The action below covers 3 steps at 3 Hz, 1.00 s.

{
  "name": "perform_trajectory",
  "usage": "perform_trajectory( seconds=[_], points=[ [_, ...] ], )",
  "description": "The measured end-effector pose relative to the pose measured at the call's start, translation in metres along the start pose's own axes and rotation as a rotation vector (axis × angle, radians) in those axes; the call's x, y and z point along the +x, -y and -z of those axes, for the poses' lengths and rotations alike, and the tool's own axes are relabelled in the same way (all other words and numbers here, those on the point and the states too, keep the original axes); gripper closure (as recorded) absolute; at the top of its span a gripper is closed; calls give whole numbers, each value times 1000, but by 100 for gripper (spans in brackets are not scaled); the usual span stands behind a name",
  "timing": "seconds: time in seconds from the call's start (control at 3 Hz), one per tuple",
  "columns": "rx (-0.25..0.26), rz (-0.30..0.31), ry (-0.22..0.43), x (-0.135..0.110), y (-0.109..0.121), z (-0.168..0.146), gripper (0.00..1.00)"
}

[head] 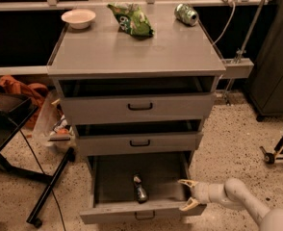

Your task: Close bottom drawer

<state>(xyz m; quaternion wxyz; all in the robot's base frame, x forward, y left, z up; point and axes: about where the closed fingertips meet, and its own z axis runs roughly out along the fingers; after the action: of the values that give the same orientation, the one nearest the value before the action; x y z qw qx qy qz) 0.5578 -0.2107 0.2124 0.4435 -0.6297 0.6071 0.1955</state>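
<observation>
The bottom drawer [132, 212] of the grey cabinet is pulled far out, its short grey front with a small dark loop handle [145, 216] near the lower edge of the view. A small dark bottle [140, 188] lies inside it. My gripper [186, 195] is at the drawer's right front corner, fingers open, one fingertip [184, 182] over the drawer's right wall and the other [187, 206] by the drawer front. My pale arm [242, 201] comes in from the lower right.
The middle drawer [139, 143] and top drawer [140, 107] stand slightly open. On the cabinet top are a white bowl [78, 18], a green chip bag [132, 19] and a green can [186, 14]. A black stand [45, 196] and clutter are on the left, a dark cabinet [276, 52] on the right.
</observation>
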Motion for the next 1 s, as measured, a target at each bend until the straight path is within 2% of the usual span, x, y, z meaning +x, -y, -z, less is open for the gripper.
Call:
perform_trajectory(
  seconds=[0.33, 0.67, 1.0],
  points=[
    [0, 0, 0, -2, -2, 2, 66],
    [64, 35, -24, 8, 31, 16, 89],
    [153, 63, -37, 11, 61, 25, 100]
  ],
)
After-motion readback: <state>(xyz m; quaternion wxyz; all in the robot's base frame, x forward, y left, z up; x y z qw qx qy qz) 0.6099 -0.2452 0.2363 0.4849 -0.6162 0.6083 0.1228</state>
